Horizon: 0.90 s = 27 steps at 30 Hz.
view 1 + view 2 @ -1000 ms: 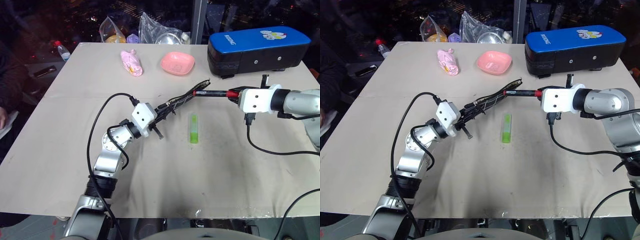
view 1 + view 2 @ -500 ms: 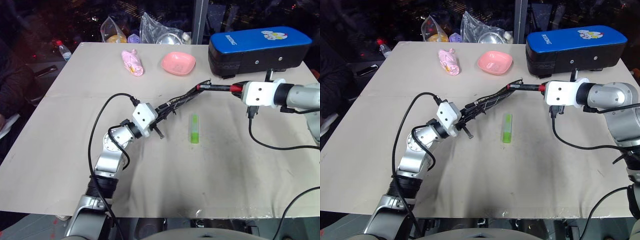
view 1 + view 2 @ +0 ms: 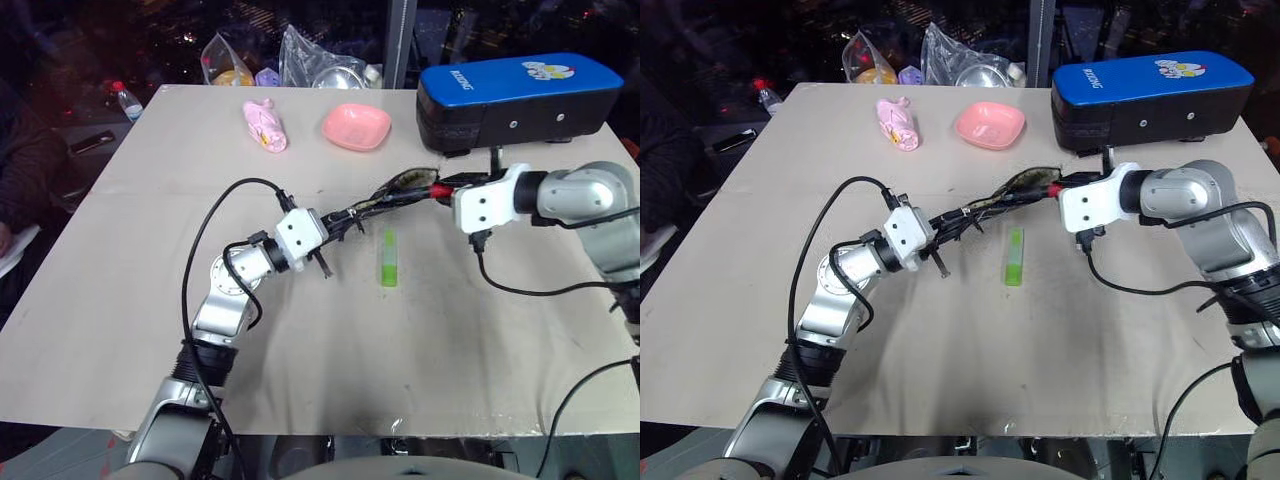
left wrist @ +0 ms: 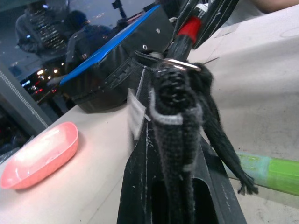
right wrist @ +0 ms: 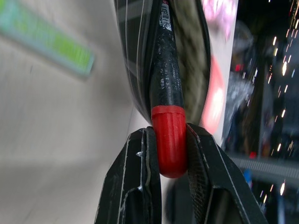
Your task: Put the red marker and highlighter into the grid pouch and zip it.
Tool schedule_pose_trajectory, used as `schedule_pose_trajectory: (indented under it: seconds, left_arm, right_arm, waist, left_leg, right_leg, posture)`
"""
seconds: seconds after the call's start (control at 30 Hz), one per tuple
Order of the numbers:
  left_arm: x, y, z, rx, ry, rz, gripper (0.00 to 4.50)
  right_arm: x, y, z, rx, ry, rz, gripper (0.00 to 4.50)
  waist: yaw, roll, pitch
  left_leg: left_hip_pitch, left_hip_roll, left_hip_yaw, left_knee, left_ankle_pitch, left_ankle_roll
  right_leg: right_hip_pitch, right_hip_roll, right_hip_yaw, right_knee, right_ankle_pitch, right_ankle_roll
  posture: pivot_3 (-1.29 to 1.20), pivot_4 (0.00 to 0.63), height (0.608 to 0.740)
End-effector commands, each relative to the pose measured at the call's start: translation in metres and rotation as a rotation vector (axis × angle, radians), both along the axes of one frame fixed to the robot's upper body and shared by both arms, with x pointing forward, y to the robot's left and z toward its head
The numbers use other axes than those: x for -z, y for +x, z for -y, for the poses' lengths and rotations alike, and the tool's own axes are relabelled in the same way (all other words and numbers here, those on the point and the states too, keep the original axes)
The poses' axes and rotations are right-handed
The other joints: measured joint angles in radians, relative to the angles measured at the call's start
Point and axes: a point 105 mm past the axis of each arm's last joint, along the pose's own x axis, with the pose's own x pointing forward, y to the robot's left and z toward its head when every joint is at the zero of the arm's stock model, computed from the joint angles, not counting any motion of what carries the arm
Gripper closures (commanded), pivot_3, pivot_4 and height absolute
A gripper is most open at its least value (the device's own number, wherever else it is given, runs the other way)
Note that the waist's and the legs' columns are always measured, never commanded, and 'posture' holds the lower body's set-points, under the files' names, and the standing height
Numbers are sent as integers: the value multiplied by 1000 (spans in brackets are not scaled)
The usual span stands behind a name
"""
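Your right gripper [image 5: 169,140] has its jaws clamped on the red marker [image 5: 169,135], its black end inside the grid pouch [image 3: 395,193], which your left gripper [image 3: 335,222] pinches tight. The highlighter [image 3: 387,257] lies on the tabletop [image 3: 420,340] below both.

One red marker [image 5: 168,135], one highlighter [image 3: 388,258], one grid pouch [image 3: 385,199], one pink bowl [image 3: 355,126], one blue case [image 3: 515,95].

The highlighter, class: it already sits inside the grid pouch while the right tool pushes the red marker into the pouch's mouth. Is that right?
Not quite. The highlighter lies on the table, outside the grid pouch, as the left eye view shows. The rest holds: the right tool grips the red marker and feeds it into the pouch's mouth.
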Motion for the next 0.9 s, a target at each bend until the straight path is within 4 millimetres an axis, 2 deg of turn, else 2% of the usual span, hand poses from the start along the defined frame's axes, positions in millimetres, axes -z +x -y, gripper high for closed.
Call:
schedule_pose_trajectory:
  seconds: [0.03,0.27,0.4,0.43,0.53,0.57,0.67,0.77,0.83,0.9]
  left_arm:
    - [-14,0,1,30,16,70,4500]
    - [-16,0,3,91,35,89,4500]
    - [-16,1,3,97,2,68,4500]
    - [-16,3,2,86,-6,65,4500]
    - [-14,5,1,63,-13,60,4500]
    - [-14,6,0,52,-16,56,4500]
    - [-12,9,-5,12,-34,48,4500]
    - [-12,11,-17,-62,-70,41,4500]
    - [-13,12,-23,-97,-89,37,4500]
    - [-15,13,-29,-130,-106,35,4500]
  right_arm:
    - [-8,-1,-10,-78,-34,53,4277]
    - [-6,-1,-32,-201,-51,90,4277]
    - [-2,1,-37,-205,-12,40,4277]
    - [0,2,-36,-186,-2,12,3208]
    - [-2,3,-33,-158,41,-21,1903]
    - [-8,3,-33,-150,93,-20,1533]
    - [-30,-2,-27,-113,292,-92,23]
    - [-52,-24,-19,-59,631,-313,23]
    - [-49,-39,-20,-29,754,-447,23]
    - [-35,-52,-26,14,805,-534,23]
  waist:
    - [3,0,0]
    - [3,0,0]
    - [4,0,0]
    - [4,0,0]
    - [4,0,0]
    - [4,0,0]
    - [4,0,0]
    - [5,0,0]
    - [5,0,0]
    - [4,0,0]
  left_leg:
    - [0,0,0,0,0,0]
    - [0,0,0,1,0,0]
    - [0,0,0,1,0,0]
    - [0,0,0,1,0,0]
    - [0,0,0,1,0,0]
    - [0,0,0,1,0,0]
    - [0,0,0,1,0,0]
    - [-1,0,-1,1,0,0]
    - [-2,1,-2,1,0,0]
    - [-2,1,-3,1,0,0]
  right_leg:
    - [0,0,0,0,0,0]
    - [0,0,0,0,0,0]
    - [0,0,0,0,0,0]
    - [0,0,0,1,0,0]
    - [0,0,0,1,0,0]
    - [0,0,0,1,0,0]
    - [0,0,-1,1,0,0]
    - [0,-1,-2,1,0,0]
    - [0,-2,-3,1,0,0]
    - [0,-2,-4,1,0,0]
  posture:
    - [0,150,716]
    - [0,150,716]
    - [0,150,716]
    - [0,150,716]
    - [0,150,716]
    - [0,150,716]
    - [0,150,716]
    - [0,150,716]
    - [0,150,716]
    - [0,150,716]
